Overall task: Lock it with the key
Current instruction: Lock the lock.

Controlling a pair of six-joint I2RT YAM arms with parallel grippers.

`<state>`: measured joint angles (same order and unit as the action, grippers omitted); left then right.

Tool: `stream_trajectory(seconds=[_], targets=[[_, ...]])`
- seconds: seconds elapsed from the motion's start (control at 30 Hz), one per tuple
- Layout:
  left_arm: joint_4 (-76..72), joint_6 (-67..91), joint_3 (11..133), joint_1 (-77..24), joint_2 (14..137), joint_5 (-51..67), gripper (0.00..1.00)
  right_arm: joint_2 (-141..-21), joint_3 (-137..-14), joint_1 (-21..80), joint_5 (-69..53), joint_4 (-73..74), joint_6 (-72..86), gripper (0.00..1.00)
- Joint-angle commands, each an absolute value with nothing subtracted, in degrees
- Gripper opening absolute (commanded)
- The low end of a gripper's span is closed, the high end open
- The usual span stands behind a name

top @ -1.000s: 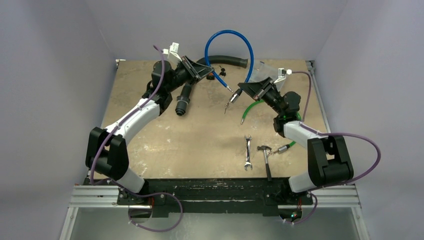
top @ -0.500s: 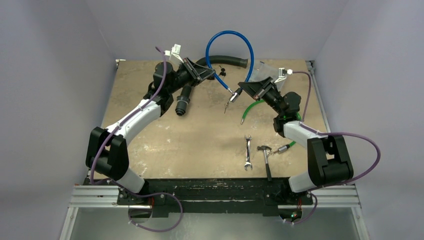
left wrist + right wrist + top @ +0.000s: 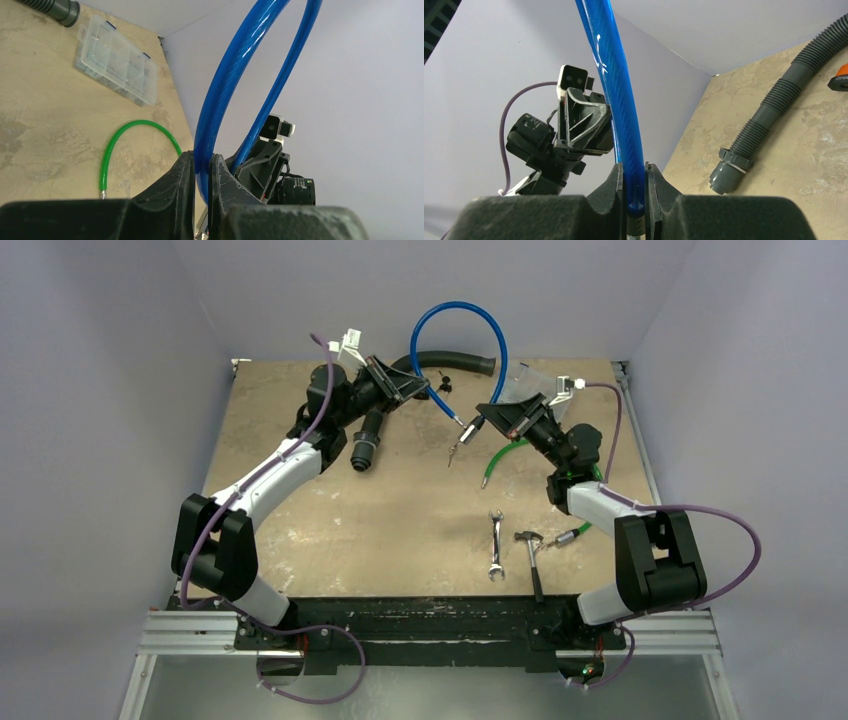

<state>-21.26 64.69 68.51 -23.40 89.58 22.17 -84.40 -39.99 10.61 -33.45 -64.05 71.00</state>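
Observation:
A blue cable lock (image 3: 455, 308) arches high over the back of the table, held at both ends. My left gripper (image 3: 428, 390) is shut on one end; in the left wrist view the jaws (image 3: 201, 157) pinch the blue cable (image 3: 235, 65). My right gripper (image 3: 478, 420) is shut on the other end; in the right wrist view the jaws (image 3: 631, 167) clamp the cable (image 3: 609, 65) just above its dark metal end piece. A thin metal piece (image 3: 457, 448) hangs below the right gripper. It looks like a key.
A black corrugated hose (image 3: 455, 360) lies at the back, its grey end (image 3: 362, 452) near the left arm. A green cable (image 3: 498, 458), a wrench (image 3: 495, 545), a hammer (image 3: 533, 558) and a clear plastic box (image 3: 525, 380) lie on the right side.
My left gripper has barely moved with its cable end. The right gripper and the cable arch look the same.

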Motion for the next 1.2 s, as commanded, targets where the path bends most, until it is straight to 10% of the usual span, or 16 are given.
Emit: stream_trajectory(seconds=[0.0, 1.17], targets=[[-24.6, 63.5, 68.5, -24.0, 89.1, 21.6, 0.0, -83.8, -41.6, 11.3, -30.3, -62.7, 73.4, 0.0], [-14.7, 61.7, 72.1, -34.6, 97.1, 12.7, 0.0, -87.4, -57.3, 13.3, -15.4, -22.1, 69.4, 0.0]])
